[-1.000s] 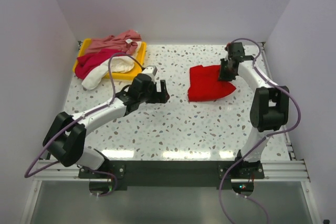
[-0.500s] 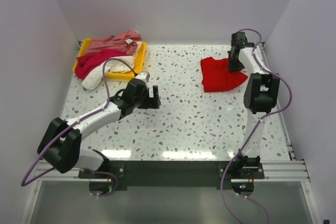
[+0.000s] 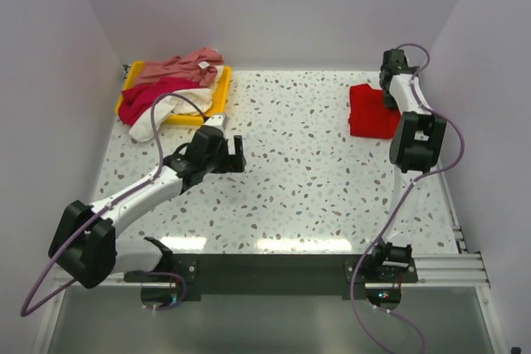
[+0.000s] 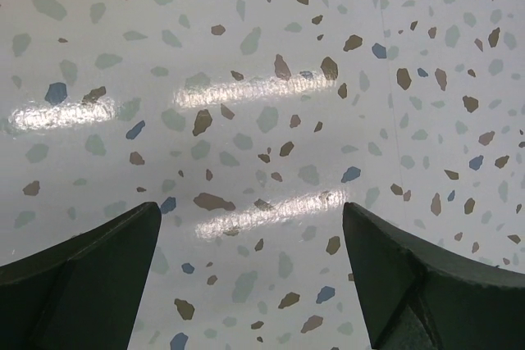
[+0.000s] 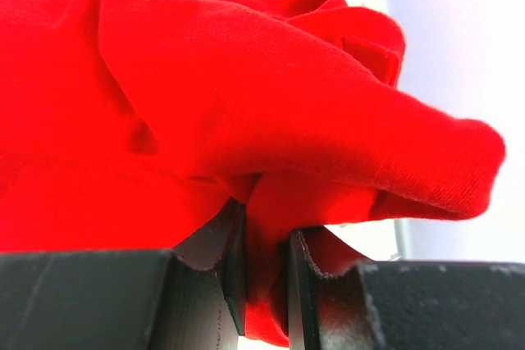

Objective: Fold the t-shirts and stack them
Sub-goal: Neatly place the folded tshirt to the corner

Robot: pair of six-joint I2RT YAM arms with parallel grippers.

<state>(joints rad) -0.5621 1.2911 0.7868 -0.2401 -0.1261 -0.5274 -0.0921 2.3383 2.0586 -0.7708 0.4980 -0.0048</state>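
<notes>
Red shirt (image 3: 371, 112) pinched in your R gripper (image 5: 263, 283), far-right table (image 3: 315, 173) corner by white wall (image 3: 290, 6); L gripper (image 4: 250, 220) spread wide over speckled top.

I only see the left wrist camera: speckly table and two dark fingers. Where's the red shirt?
Observer: The bright red cloth t-shirt sits bunched in the far right corner of the speckled table.
Operator: Anything holding it?
Observer: The right gripper is shut on a fold of it.
Operator: And the other shirts?
Observer: A dusty pink t-shirt, a crimson-magenta t-shirt and a cream-white t-shirt are heaped on a shallow yellow plastic tray, far left.
</notes>
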